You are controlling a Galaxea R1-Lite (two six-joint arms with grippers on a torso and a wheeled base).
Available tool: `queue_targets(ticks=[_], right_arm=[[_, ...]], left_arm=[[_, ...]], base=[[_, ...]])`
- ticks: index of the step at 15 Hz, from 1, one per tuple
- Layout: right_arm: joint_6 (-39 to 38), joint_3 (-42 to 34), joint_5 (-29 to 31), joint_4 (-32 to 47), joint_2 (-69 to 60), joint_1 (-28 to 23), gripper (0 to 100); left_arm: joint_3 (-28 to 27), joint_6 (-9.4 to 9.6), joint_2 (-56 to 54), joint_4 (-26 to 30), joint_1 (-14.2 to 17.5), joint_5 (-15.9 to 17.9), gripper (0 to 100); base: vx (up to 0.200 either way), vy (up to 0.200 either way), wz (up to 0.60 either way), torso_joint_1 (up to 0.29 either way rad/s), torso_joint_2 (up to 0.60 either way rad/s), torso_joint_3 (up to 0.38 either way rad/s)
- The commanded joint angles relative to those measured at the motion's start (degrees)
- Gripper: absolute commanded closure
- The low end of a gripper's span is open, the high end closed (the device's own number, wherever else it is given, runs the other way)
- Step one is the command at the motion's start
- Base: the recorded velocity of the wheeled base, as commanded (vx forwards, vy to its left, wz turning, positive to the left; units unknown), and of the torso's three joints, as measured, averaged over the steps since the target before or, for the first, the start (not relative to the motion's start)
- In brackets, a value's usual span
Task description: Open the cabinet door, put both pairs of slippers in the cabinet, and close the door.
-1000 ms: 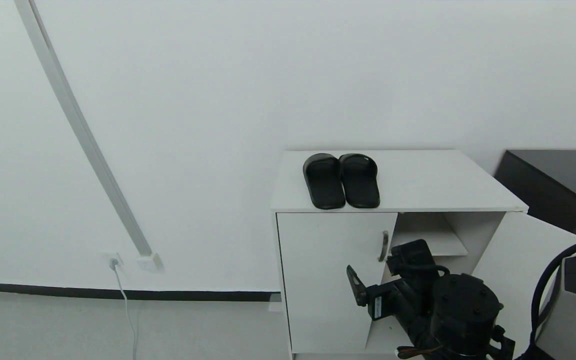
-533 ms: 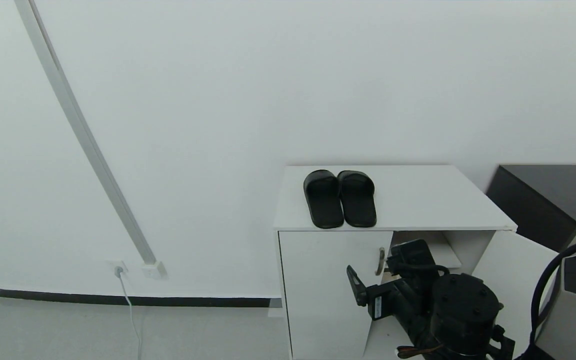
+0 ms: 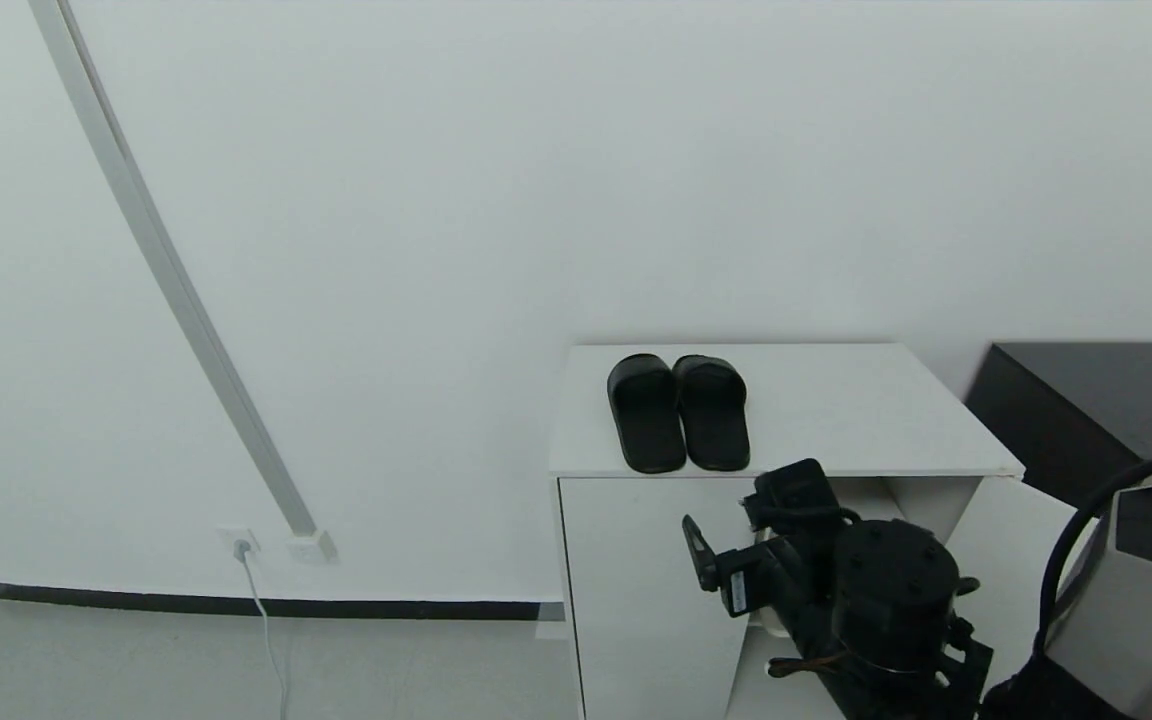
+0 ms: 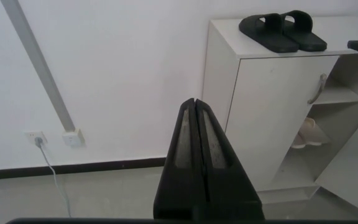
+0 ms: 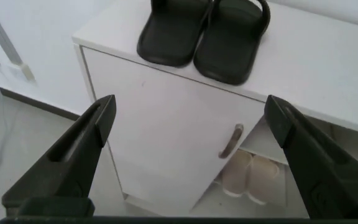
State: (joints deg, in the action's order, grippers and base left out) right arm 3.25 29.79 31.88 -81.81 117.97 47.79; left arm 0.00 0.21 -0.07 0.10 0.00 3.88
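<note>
The white wall [image 3: 576, 150] is plain. A grey duct [image 3: 176, 270] runs down it from 11 o'clock to a small white box [image 3: 311, 547] at 8 o'clock. At the box's 9 o'clock is a socket [image 3: 239, 545]; its white cable [image 3: 264, 630] hangs to the grey floor [image 3: 136, 670]. A black skirting [image 3: 416, 607] lines the wall's foot. At 3 o'clock stands a dark unit [image 3: 1116, 390].

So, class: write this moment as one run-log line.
door: open | pale slippers: inside cabinet | black slippers: on top | left gripper: shut | right gripper: open
</note>
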Motion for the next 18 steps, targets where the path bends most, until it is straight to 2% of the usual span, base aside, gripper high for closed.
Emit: queue_targets(ticks=[1,3,4,5,8,11,18], right_arm=[[-1.23,10.81,-0.06,17.04,-4.77,-2.00,0],[-11.87,24.43,-0.06,46.39,-10.48,-1.64,0],[-18.20,32.43,0.55,58.43,-11.44,-0.85,0],[-21.80,36.74,1.26,63.71,-11.44,-0.41,0],[-21.27,35.95,4.24,58.61,-9.34,-0.15,0],[-19.43,31.20,4.42,51.66,-8.19,-0.24,0],[-20.13,25.67,4.33,45.42,-3.10,-0.94,0]], left_arm=[[0.00,0.23,0.07,0.08,0.00,-0.01,100],[0.00,0.23,0.07,-0.01,0.00,0.08,100],[0.00,0.23,0.07,-0.01,0.00,0.08,100],[0.00,0.23,0.07,-0.01,0.00,0.08,100],[0.00,0.14,0.07,-0.01,0.00,0.08,100],[0.00,0.14,0.07,0.08,0.00,0.08,100],[0.00,0.14,0.07,0.08,0.00,0.08,100]], base=[[0.000,0.000,0.00,0.000,0.00,0.000],[0.000,0.000,0.00,0.000,0.00,0.000],[0.000,0.000,0.00,0.000,0.00,0.000],[0.000,0.000,0.00,0.000,0.00,0.000],[0.000,0.000,0.00,0.000,0.00,0.000],[0.200,0.000,0.00,0.001,0.00,0.002],[0.200,0.000,0.00,0.006,0.00,0.002]])
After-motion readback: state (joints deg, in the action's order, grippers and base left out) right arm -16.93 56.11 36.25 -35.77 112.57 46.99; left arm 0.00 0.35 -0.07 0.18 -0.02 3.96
